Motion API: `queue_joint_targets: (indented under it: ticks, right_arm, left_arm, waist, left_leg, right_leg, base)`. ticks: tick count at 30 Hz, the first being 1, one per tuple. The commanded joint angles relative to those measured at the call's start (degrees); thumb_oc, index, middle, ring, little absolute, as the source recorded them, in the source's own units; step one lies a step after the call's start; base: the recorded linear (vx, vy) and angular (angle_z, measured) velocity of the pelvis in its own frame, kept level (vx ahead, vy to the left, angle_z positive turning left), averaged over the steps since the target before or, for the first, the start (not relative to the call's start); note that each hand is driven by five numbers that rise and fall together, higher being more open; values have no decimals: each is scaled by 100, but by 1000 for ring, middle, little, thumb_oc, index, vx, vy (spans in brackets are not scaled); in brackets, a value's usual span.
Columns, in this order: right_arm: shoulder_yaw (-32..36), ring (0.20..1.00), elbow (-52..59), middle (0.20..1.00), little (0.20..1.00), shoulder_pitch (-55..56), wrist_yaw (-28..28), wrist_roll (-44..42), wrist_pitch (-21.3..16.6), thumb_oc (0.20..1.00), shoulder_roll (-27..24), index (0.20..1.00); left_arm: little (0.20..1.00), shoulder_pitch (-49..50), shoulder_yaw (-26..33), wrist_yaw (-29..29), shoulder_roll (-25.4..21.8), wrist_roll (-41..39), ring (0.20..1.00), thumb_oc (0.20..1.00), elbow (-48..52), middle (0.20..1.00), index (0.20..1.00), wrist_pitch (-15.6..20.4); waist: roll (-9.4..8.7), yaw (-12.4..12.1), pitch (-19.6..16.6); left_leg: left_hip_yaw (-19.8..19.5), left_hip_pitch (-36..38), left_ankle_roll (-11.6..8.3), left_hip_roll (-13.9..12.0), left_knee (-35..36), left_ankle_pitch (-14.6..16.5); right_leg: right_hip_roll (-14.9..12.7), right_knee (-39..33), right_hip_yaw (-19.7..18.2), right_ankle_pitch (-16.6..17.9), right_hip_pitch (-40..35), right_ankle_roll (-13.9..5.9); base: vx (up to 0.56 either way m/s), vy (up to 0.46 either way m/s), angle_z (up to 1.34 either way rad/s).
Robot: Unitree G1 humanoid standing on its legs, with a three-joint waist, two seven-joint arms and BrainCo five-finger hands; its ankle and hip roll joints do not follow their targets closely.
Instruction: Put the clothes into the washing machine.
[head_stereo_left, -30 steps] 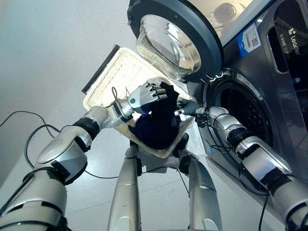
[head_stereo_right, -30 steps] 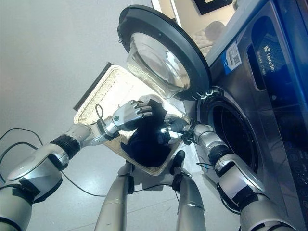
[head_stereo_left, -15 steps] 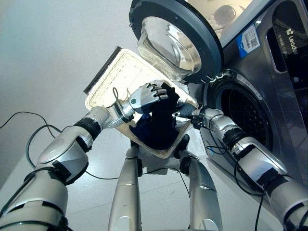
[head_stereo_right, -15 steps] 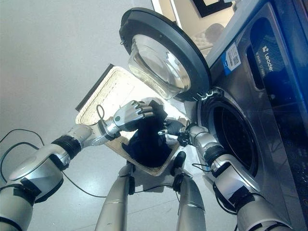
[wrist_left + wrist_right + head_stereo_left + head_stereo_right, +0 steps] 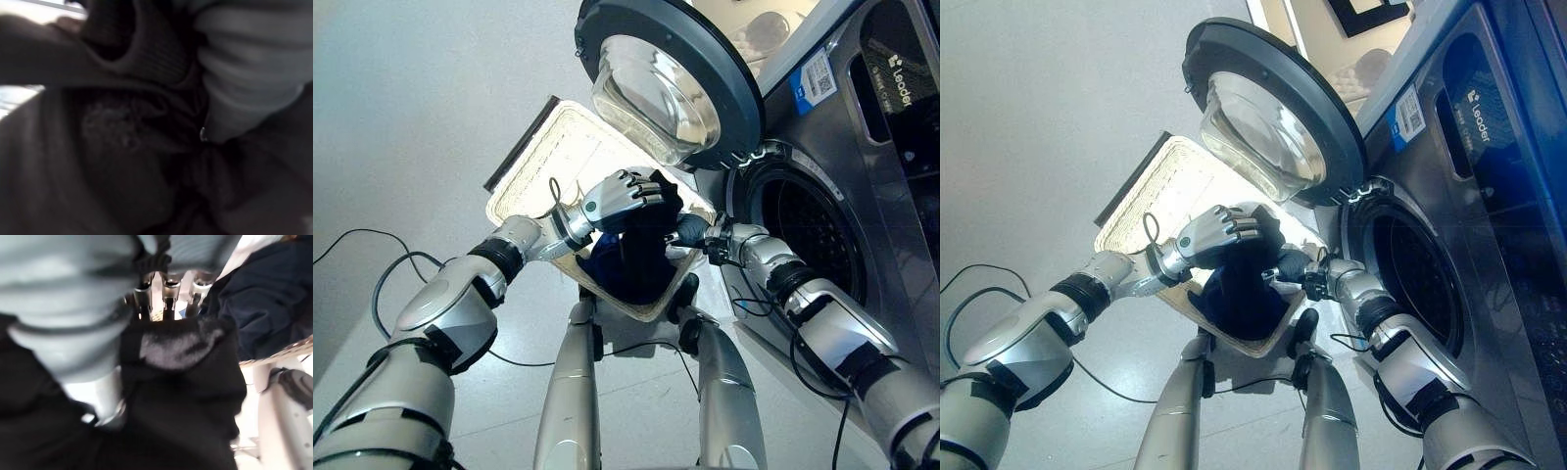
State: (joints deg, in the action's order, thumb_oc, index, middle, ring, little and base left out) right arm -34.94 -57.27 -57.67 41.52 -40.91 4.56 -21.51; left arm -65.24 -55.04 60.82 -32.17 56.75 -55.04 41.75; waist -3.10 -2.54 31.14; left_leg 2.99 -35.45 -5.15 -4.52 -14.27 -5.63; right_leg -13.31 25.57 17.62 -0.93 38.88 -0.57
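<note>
A black garment [image 5: 648,240] hangs over a pale woven basket [image 5: 543,157] that stands on the floor in front of me. My left hand [image 5: 622,193] is curled round the garment's top edge and holds it up above the basket. My right hand [image 5: 690,231] meets the cloth from the washer side. In the right wrist view the black cloth [image 5: 181,382] sits between its thumb and fingers [image 5: 166,291]. The left wrist view shows a ribbed cuff [image 5: 146,54] of the garment pressed close. A navy garment [image 5: 264,308] lies lower in the basket.
The washing machine [image 5: 891,186] stands at the right, its round drum opening [image 5: 808,225] dark. Its door [image 5: 666,78] is swung open and hangs just above the basket and both hands. Pale floor [image 5: 411,117] stretches to the left.
My left hand has raised the black garment a little and carried it toward the washer. My right hand has moved in and begun to close on the cloth.
</note>
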Motion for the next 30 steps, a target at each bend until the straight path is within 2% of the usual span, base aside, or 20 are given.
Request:
queue_joint_targets:
  ticks: [1,19,20,22,26,30]
  right_arm:
    - [130,200,367,200,200,-212,163,-560,-254,200,230,200]
    - [356,200,454,200,200,-96,-82,-1563,-752,200,344,200]
    - [392,200,422,200,200,-114,-135,-1669,-833,200,345,200]
    - [417,200,406,200,200,-88,-268,-1873,-995,200,369,200]
    - [516,200,280,200,200,51,-438,-2159,-1121,200,390,200]
    - [585,200,93,200,200,154,-455,-2332,-1311,200,387,200]
  left_arm:
    - [200,-381,278,159,748,-550,200,200,642,200,200,406]
    - [200,-309,200,-435,725,-844,200,200,501,200,200,219]
    - [391,-311,204,-560,711,-901,391,391,463,391,391,175]
    - [1000,-264,201,-812,690,-1012,1000,1000,431,1000,1000,97]
    - [1000,-159,244,-1104,583,-1091,1000,1000,357,1000,1000,32]
    - [1000,-72,221,-1139,529,-1065,1000,1000,284,1000,1000,-61]
  waist:
    - [291,-76,-135]
    - [329,11,-135]
    - [342,32,-135]
    - [366,64,-135]
    - [409,157,-135]
    - [437,242,-135]
  left_leg:
    - [300,24,-24,417,54,261]
    - [429,55,-6,430,22,301]
    - [453,27,-1,430,25,283]
    - [486,39,-1,439,37,287]
    - [593,34,-8,405,38,286]
    - [678,33,-22,381,52,297]
  right_leg:
    - [306,-334,18,202,-123,-619]
    - [315,-494,-12,292,-165,-648]
    - [318,-525,-15,325,-138,-647]
    - [337,-590,-44,358,-143,-653]
    - [370,-654,-103,382,-116,-661]
    - [421,-763,-176,407,-113,-655]
  base:
    - [0,0,0]
    - [-1,0,0]
    - [-13,-2,-5]
    - [-22,18,-8]
    - [-29,57,-14]
    - [-31,75,-22]
